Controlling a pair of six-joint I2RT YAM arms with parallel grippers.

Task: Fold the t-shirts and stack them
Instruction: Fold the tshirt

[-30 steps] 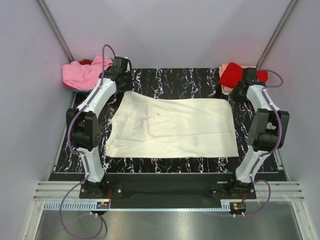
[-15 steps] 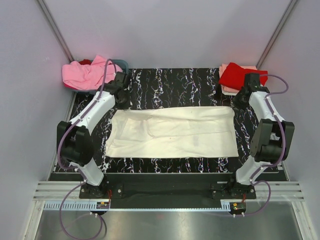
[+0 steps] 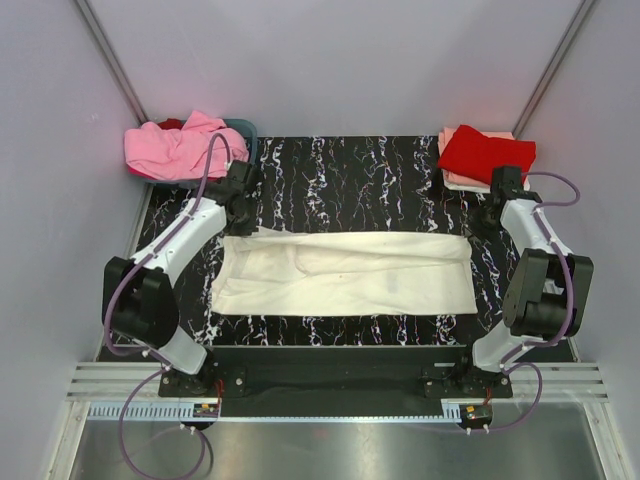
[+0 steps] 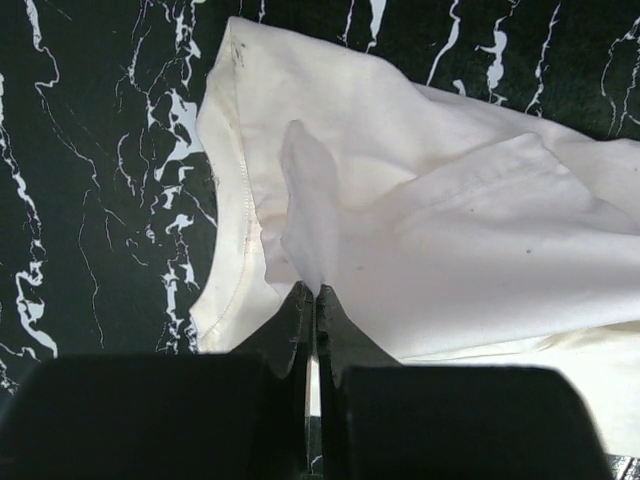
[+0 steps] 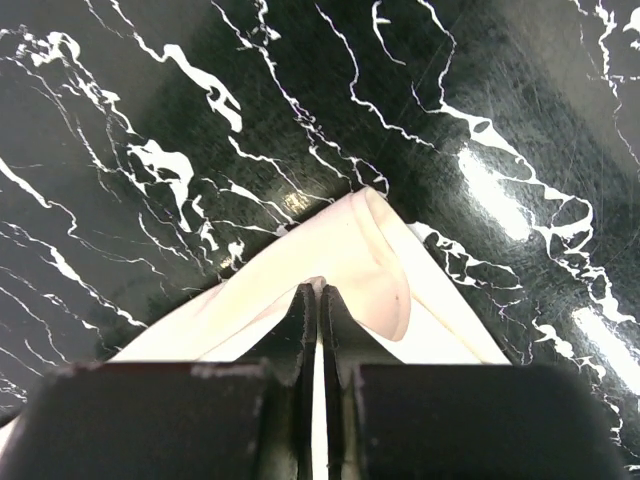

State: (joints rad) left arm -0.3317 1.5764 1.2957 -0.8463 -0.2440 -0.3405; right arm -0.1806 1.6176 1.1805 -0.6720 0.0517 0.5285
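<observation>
A cream t-shirt (image 3: 345,272) lies across the middle of the black marble table (image 3: 350,165), its far half doubled toward the near edge. My left gripper (image 3: 243,216) is shut on the shirt's far left edge; in the left wrist view the fabric (image 4: 400,240) peaks up between the shut fingers (image 4: 316,292). My right gripper (image 3: 480,226) is shut on the far right corner; in the right wrist view the pinched corner (image 5: 350,250) rises from between the fingers (image 5: 318,288). A folded red shirt (image 3: 486,152) lies on a pink one at the far right.
A pile of pink shirts (image 3: 180,148) fills a dark basket (image 3: 245,128) at the far left corner. Grey walls close in the table on three sides. A metal rail (image 3: 330,395) runs along the near edge by the arm bases.
Both grippers have pulled the shirt's far edge toward the near side. The visible cloth has gone from a wide rectangle to a narrower doubled band.
</observation>
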